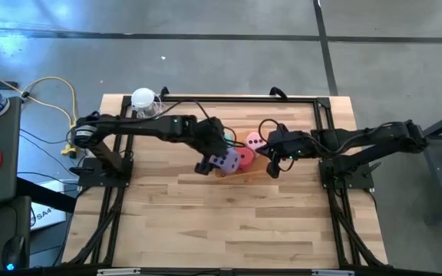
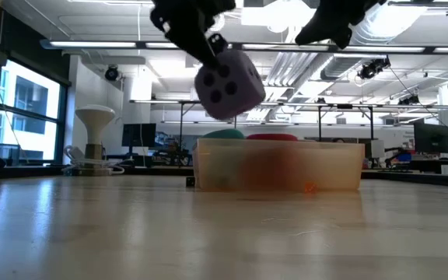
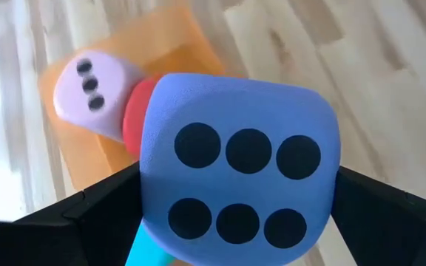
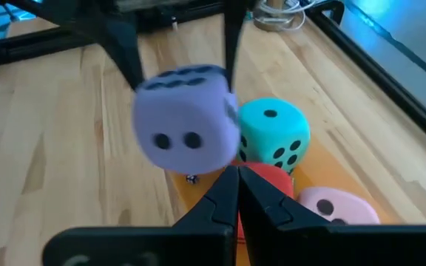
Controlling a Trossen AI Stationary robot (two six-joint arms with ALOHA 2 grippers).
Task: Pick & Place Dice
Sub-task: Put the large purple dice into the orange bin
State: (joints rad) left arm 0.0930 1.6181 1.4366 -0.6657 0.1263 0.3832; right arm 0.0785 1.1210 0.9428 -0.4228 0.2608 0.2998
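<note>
My left gripper point(image 1: 215, 157) is shut on the purple die point(image 1: 225, 162) and holds it above the near-left end of the translucent orange tray point(image 1: 253, 165). In the low view the die point(image 2: 228, 82) hangs well above the tray point(image 2: 278, 167). The teal die point(image 4: 272, 137), the red die point(image 4: 272, 181) and the pink die point(image 4: 339, 207) lie in the tray. My right gripper point(image 1: 272, 165) is shut and empty; it hovers above the tray's right end point(image 4: 237, 192). My left gripper pinches the purple die by two opposite faces, one finger point(image 3: 102, 214) on each side point(image 3: 150, 185). The fingers come from above, pointing down. The die hangs tilted, lifted clear above the tray, its six-pip face point(image 3: 239, 185) toward the wrist camera.
A lamp-like object with a white round top point(image 1: 144, 101) stands at the table's far left corner. Bare wooden table point(image 1: 229, 222) lies between the tray and the near edge. A black frame point(image 1: 324, 138) runs along the table's edges.
</note>
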